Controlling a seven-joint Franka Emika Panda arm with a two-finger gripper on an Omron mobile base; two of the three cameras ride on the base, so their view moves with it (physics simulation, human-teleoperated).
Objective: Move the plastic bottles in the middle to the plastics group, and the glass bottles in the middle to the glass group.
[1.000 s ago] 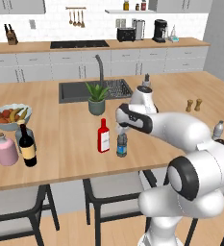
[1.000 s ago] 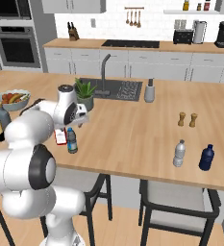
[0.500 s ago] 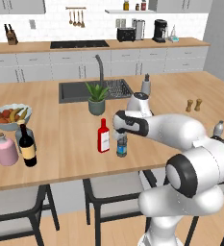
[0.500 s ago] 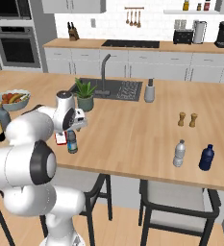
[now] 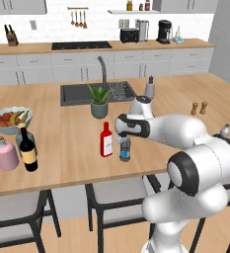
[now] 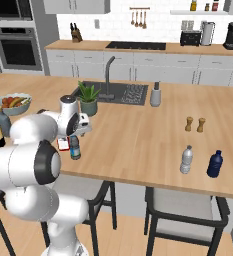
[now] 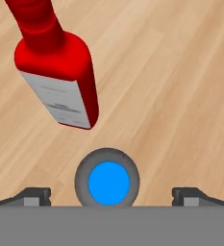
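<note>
Your two-finger gripper hangs straight above the small clear plastic water bottle with the blue cap and blue label band, jaws spread wide and empty, one dark tip standing off to each side of the cap with a clear gap on both. The bottle stands upright on the wooden island counter, directly under your hand, and the flat red glass bottle with the white label stands just beside it, ahead of the fingertips as the hand camera looks down. Expect the water bottle to be light and thin-walled: the clear body will likely give under pressure and its smooth sides could slip, so a hold on the stiffer neck or shoulder just below the cap looks the safer place, with the fingers well down past the cap rim before you close. Being small and narrow, it probably tips easily if one finger touches first, so keep it centred between the tips. Mind the red neighbour; it is glass, heavier and breakable, and close enough that a sideways nudge during descent or lift could knock it. From the right base camera, the plastics group, a small clear bottle with a pale cap beside a dark blue bottle, sits well apart across the counter.
</note>
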